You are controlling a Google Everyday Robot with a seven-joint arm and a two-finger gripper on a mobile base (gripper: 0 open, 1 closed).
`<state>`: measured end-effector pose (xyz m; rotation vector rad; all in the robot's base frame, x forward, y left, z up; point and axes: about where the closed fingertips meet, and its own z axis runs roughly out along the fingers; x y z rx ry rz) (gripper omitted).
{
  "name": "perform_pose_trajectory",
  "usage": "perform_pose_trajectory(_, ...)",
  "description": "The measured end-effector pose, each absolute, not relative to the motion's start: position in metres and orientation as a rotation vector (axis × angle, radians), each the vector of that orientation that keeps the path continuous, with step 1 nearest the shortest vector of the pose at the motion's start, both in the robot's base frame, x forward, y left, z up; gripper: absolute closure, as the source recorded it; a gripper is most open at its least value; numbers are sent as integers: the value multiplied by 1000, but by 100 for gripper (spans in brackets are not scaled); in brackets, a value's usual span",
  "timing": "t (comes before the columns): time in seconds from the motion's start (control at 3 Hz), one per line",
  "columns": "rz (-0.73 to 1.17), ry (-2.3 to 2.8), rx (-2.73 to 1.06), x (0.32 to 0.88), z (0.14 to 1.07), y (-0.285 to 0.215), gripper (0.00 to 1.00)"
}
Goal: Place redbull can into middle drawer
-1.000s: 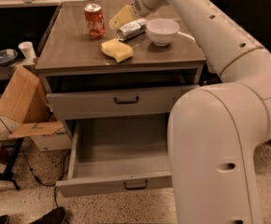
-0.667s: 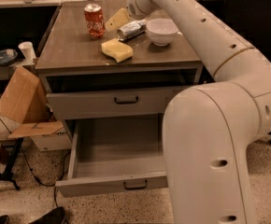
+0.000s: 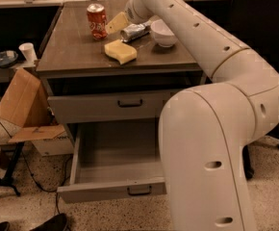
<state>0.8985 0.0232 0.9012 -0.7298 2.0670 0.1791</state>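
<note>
I find the gripper (image 3: 115, 23) low over the back of the cabinet top (image 3: 72, 52), between the red soda can (image 3: 97, 21) and the redbull can (image 3: 134, 32). The redbull can lies on its side just beside the white bowl (image 3: 163, 32). The claw is open; I cannot tell whether it touches the can. The middle drawer (image 3: 113, 189) stands pulled out below, its right end hidden behind the robot's arm (image 3: 207, 153).

no legible text, labels or numbers
</note>
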Motion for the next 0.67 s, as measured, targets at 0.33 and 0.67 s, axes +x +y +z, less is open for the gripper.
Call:
perform_pose_trajectory(0.33,179,2067,-730,899,901,23,0)
perform_pose_trajectory(0.67,181,2067,-686,909,894,11,0)
